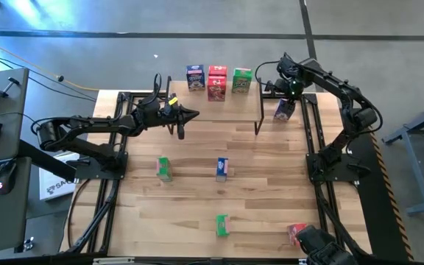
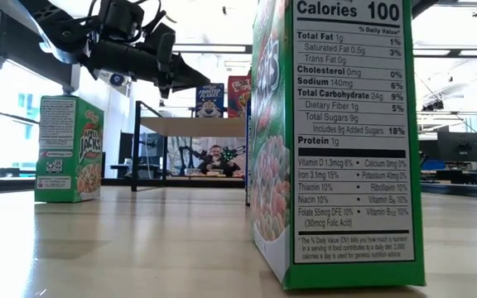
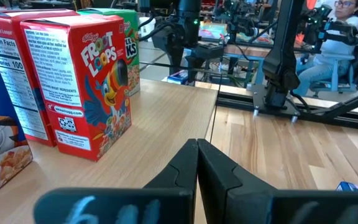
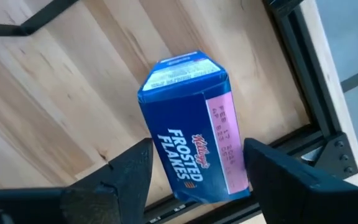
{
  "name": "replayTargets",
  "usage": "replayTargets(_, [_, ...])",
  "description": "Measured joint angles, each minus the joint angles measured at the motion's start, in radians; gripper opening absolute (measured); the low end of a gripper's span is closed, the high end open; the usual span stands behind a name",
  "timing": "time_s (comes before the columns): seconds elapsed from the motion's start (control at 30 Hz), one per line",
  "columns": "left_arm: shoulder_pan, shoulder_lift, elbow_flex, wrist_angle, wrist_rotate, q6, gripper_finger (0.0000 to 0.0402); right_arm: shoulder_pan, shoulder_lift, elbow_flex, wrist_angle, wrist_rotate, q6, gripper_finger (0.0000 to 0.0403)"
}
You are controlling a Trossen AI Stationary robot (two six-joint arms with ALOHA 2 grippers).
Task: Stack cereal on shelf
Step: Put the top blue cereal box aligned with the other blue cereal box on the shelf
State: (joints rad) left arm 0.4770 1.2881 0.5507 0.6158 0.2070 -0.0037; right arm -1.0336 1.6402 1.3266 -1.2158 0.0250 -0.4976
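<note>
From above, the shelf [image 1: 227, 110] sits at twelve o'clock on the table, already carrying a blue box, two red boxes [image 1: 216, 82] and a green box in a row. The right gripper [image 1: 285, 107] hangs at about two o'clock over a blue cereal box [image 1: 283, 110] that lies just off the shelf's right end. The left gripper [image 1: 185, 115] waits at eleven o'clock, by the shelf's left end, pressed together on nothing. Four more boxes stand scattered toward six o'clock.

At table height, a green box [image 2: 338, 141] fills the foreground, another green box [image 2: 69, 149] stands at nine o'clock, and the shelf shows far behind.

The left wrist view shows its dark fingers [image 3: 197, 168] meeting at a point near the red Froot Loops box [image 3: 86, 84].

The right wrist view shows the Frosted Flakes box [image 4: 191, 127] between spread fingers [image 4: 129, 171], neither one visibly touching it.

The box sits skewed to the jaws, so closing now would likely catch its corners and twist or tip it. Lifting it close past the shelf leg could knock the boxes already placed.
</note>
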Motion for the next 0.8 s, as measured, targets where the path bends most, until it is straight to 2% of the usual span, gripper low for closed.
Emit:
replayTargets(0.3, [0.000, 0.000, 0.000, 0.001, 0.000, -0.003, 0.0000, 0.000, 0.000, -0.001, 0.027, 0.010, 0.006, 0.0251])
replayTargets(0.5, [0.000, 0.000, 0.000, 0.001, 0.000, -0.002, 0.0000, 0.001, -0.001, -0.137, 0.064, 0.047, -0.015, 0.0255])
replayTargets(0.67, [0.000, 0.000, 0.000, 0.012, 0.000, 0.006, 0.0000, 0.000, -0.034, -0.202, 0.129, 0.030, 0.000, 0.0251])
replayTargets(0.8, [0.000, 0.000, 0.000, 0.011, 0.000, 0.005, 0.0000, -0.001, -0.059, -0.206, 0.159, 0.009, 0.005, 0.0229])
